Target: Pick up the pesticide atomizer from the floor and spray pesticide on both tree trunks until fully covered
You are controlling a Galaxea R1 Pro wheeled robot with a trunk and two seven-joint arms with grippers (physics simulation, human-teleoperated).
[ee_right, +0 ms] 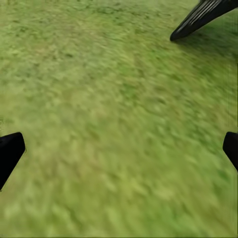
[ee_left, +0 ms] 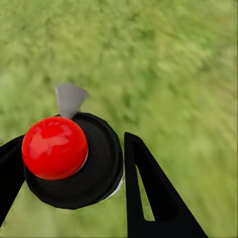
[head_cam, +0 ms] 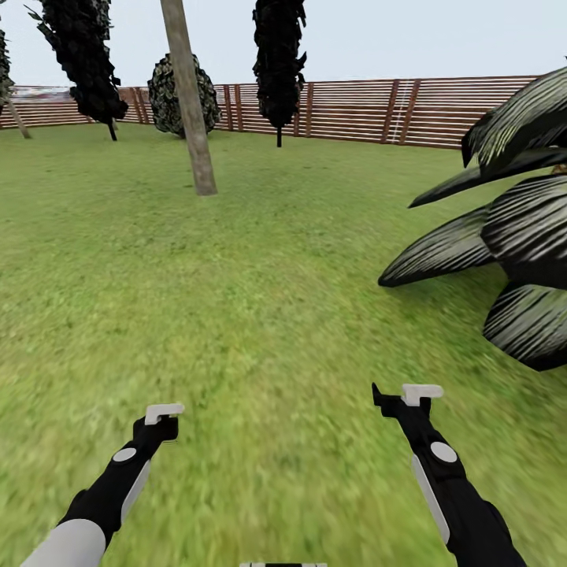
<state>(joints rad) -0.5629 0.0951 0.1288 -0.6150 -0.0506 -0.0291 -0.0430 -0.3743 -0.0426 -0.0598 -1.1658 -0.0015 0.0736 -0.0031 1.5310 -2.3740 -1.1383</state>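
While the robot stands on the open floor of the garden, both arms reach forward and low over the grass, well apart from each other.

**Left gripper**: The left wrist view shows the pesticide atomizer seated between the two fingers, which appear to be pinching its dark round body. A red sphere sits on top of the body, and the pale grey spray head projects past the fingertips towards the grass. The nozzle therefore points away from the arm, which is the attitude spraying requires. In the head view the bottle is too small to separate from the gripper.

**Right gripper**: The fingers are spread wide with nothing between them. This arm is judged to be idle and held clear of the working arm.

**Target**: One tree trunk, thick, mottled and slightly leaning, stands far ahead and left of centre, short of the slatted fence. A second leaning trunk may be seen at the far left edge, but this is uncertain.

**Obstacle**: Dark palm fronds spread in from the right, near the right arm.

**Status**: Pickup appears complete. Neither trunk is within spraying reach, so an approach towards the nearer trunk is judged to come next.
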